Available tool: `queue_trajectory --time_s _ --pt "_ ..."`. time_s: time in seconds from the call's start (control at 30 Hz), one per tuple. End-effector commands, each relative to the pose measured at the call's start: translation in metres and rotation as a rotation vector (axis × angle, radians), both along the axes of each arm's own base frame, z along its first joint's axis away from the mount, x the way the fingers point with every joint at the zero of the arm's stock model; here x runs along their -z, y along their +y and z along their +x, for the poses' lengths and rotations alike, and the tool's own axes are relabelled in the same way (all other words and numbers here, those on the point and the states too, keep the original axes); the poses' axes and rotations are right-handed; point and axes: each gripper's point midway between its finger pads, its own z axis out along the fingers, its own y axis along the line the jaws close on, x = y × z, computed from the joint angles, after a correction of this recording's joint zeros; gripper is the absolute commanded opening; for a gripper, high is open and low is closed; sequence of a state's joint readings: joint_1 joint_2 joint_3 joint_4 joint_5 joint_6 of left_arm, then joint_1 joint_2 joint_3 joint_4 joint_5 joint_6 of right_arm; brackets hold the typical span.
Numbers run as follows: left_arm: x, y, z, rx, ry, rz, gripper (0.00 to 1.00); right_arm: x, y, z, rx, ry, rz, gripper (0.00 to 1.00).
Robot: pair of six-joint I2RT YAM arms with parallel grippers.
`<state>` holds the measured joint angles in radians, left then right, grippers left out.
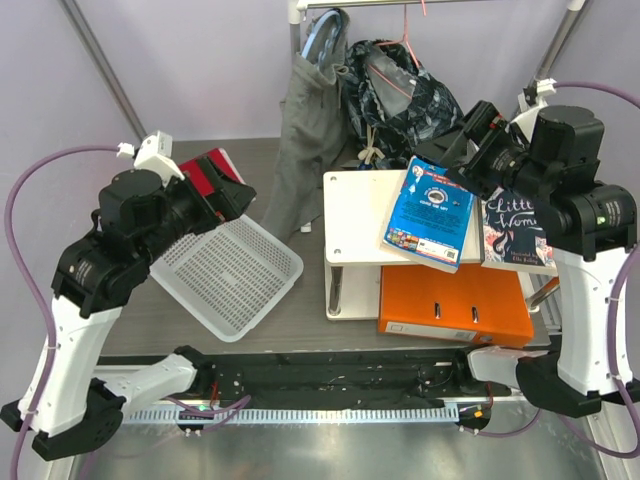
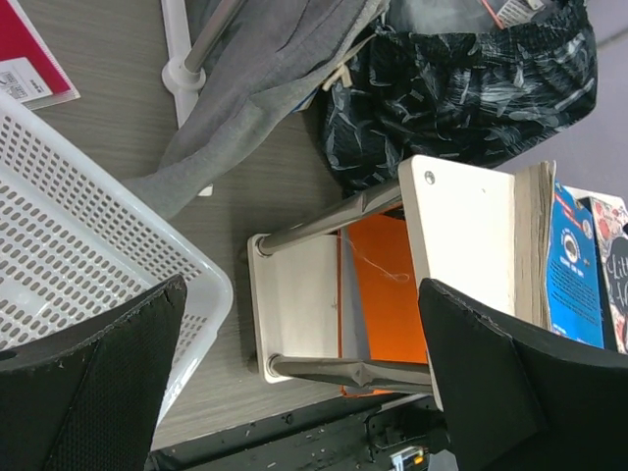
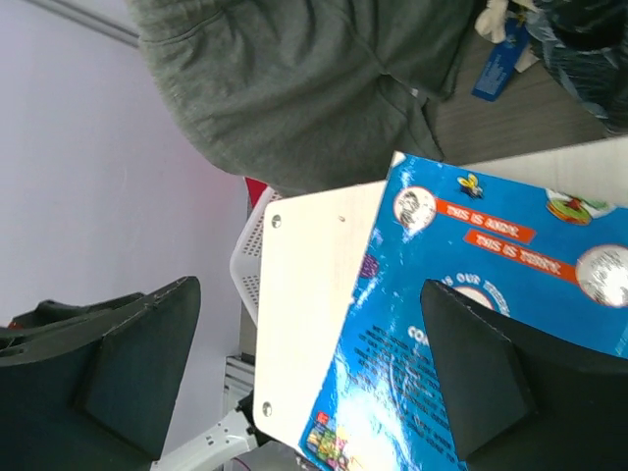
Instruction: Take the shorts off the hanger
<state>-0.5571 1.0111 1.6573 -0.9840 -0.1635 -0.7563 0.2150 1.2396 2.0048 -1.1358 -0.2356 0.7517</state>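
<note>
Upper centre of overhead view: shorts [image 1: 400, 95] hang bunched on hanger [image 1: 407, 35], just right of grey garment [image 1: 300, 140], seemingly touching it. Left gripper [image 2: 302, 287] spread wide, empty, at left, well apart from shorts. Right gripper [image 3: 310, 287] spread wide, empty, near shorts' right edge. Risks:
- pinching grey cloth instead of shorts
- hard tug unhooking hanger, so both drop
- right arm sweeping blue book [image 1: 430, 215] off white stand [image 1: 355, 215]

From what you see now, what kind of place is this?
Likely a robot lab bench staged like a home: two arms bolted at a table, shorts and a grey garment hanging from a rail, books on a white shelf.
</note>
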Motion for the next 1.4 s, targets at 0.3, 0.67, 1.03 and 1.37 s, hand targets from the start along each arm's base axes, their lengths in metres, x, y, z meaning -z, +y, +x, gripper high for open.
queue_trajectory --time_s 0.3,0.67,1.03,1.37 --pt "-0.004 0.001 0.014 -0.030 -0.003 0.053 1.00 -0.016 0.119 0.071 -0.322 -0.164 -0.089 1.00" --pt "-0.049 -0.037 0.071 0.066 -0.132 0.156 1.00 -0.030 0.132 0.094 -0.336 -0.249 -0.116 1.00" --pt "-0.063 -0.093 0.158 0.131 -0.170 0.095 0.93 -0.040 0.068 0.056 -0.163 -0.284 -0.252 1.00" --pt "-0.061 -0.095 0.212 0.128 -0.179 0.005 0.77 -0.045 0.025 0.007 -0.097 -0.285 -0.302 1.00"
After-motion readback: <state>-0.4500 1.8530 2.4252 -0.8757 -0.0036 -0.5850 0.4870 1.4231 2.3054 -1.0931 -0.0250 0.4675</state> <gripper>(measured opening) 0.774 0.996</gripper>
